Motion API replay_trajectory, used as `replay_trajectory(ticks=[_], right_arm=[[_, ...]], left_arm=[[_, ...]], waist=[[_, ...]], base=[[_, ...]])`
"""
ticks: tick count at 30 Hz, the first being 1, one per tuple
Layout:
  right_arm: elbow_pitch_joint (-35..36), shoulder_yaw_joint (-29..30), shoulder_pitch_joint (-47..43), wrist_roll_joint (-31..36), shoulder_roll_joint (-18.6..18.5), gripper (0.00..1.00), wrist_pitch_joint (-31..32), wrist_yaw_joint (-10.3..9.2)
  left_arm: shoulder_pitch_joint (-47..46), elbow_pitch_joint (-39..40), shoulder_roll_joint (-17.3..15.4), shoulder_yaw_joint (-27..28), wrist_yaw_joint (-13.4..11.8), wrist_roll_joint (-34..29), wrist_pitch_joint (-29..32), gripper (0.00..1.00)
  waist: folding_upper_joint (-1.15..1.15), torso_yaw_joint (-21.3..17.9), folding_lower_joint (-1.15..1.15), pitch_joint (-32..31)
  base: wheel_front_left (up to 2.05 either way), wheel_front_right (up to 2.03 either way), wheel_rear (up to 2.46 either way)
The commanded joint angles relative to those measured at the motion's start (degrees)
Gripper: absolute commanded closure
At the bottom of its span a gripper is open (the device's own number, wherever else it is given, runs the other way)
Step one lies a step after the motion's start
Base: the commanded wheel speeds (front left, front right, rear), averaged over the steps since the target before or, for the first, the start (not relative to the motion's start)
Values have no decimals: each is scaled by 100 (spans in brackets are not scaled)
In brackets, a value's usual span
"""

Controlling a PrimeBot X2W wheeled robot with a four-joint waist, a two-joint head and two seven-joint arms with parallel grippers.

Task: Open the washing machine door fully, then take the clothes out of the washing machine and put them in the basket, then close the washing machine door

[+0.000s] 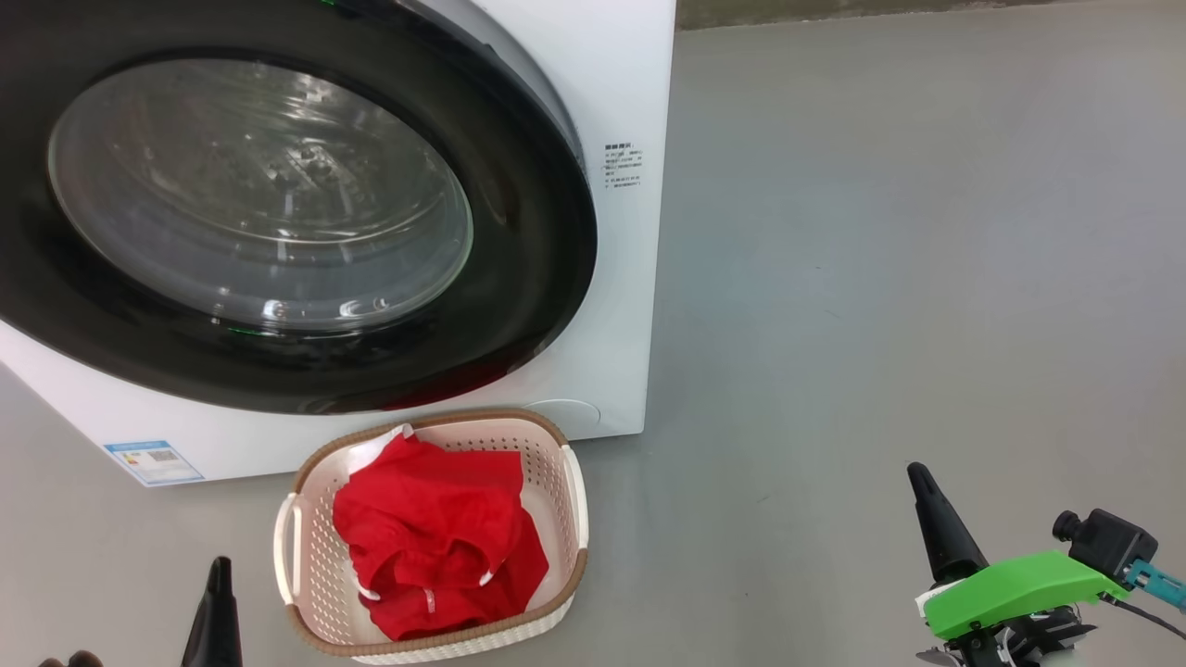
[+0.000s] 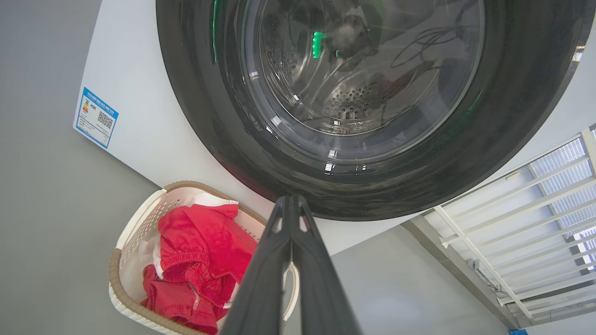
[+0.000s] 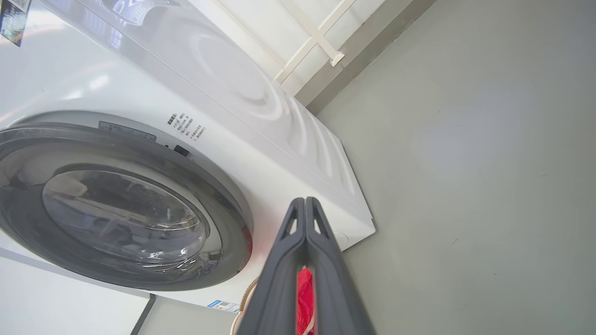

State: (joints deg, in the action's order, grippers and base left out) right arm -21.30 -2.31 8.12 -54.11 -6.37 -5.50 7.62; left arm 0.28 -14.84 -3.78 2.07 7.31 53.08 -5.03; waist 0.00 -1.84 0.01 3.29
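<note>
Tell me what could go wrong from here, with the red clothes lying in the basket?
1. The round black-rimmed glass door looks shut on the white front-loading washing machine, but no latch shows; it might swing open.
2. The cream perforated plastic basket holding the bright red fabric clothes stands just below the door; the shut left gripper beside it could nudge it when moving.

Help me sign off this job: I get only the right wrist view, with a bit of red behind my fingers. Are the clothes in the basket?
Observer: Yes, the red clothes lie piled inside the basket, which stands right below the washer door.
Operator: And the left gripper?
Observer: The left gripper is shut and empty, to the left of the basket and apart from it.
</note>
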Motion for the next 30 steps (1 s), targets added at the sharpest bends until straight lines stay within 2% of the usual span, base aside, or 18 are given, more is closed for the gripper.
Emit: replay_trajectory(ticks=[1,30], right_arm=[[174,6,25,-129,-6,100,24,-6],[419,358,-75,-1774,125,100,514,-9]], left_arm=[[-261,113,-84,131,8,98,39,100],[-429,98,-18,256,12,1785,518,100]], waist=[[0,3,0,-3],[0,82,0,-139]], base=[[0,0,0],[0,0,0]])
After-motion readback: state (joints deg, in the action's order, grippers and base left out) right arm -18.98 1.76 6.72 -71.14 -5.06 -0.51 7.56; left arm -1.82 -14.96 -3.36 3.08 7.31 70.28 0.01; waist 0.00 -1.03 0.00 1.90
